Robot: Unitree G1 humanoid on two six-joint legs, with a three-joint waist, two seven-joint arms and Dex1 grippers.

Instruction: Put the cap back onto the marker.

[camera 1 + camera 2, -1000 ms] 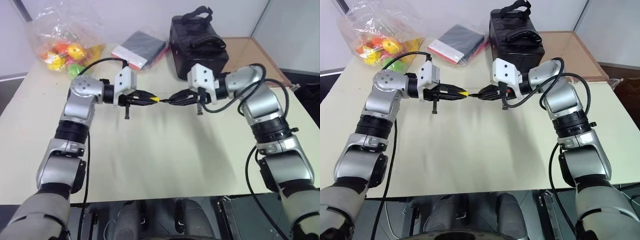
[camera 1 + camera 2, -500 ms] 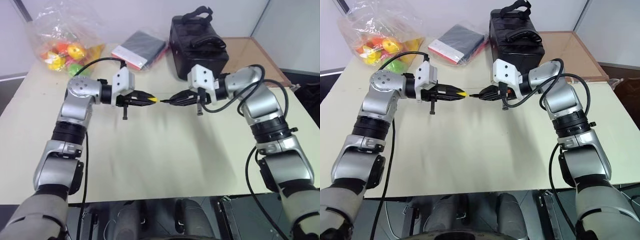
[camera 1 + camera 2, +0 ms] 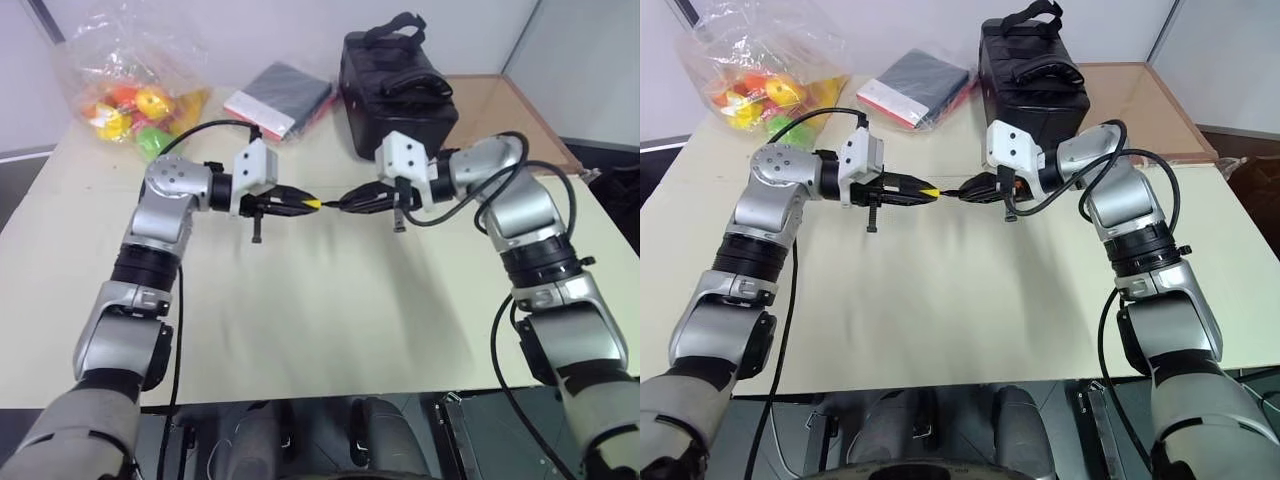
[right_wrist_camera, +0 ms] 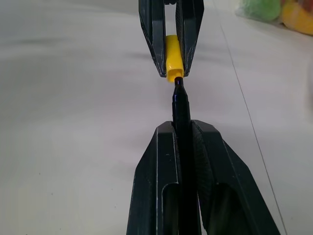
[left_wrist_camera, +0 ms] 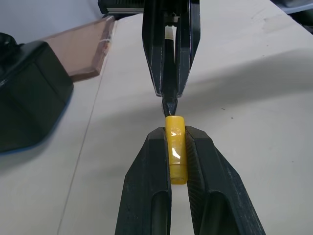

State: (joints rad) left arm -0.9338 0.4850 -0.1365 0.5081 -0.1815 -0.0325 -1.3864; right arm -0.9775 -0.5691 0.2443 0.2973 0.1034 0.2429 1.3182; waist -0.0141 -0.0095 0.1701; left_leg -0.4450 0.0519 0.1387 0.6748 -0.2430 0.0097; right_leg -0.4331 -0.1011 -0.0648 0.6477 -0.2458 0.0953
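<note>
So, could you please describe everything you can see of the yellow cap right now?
The cap is a short, bright yellow tube of glossy plastic, clamped sideways between the two black fingers of the left pincer and held in the air above the table. One end pokes out past the fingertips, facing the marker held by the right pincer. The marker's dark tip sits right at that end; whether it has entered, I cannot tell.

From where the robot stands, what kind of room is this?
Probably a lab or office test bench: a plain cream table against bare pale partition walls, holding a clear plastic bag of colourful toys and a black fabric carry case.
</note>
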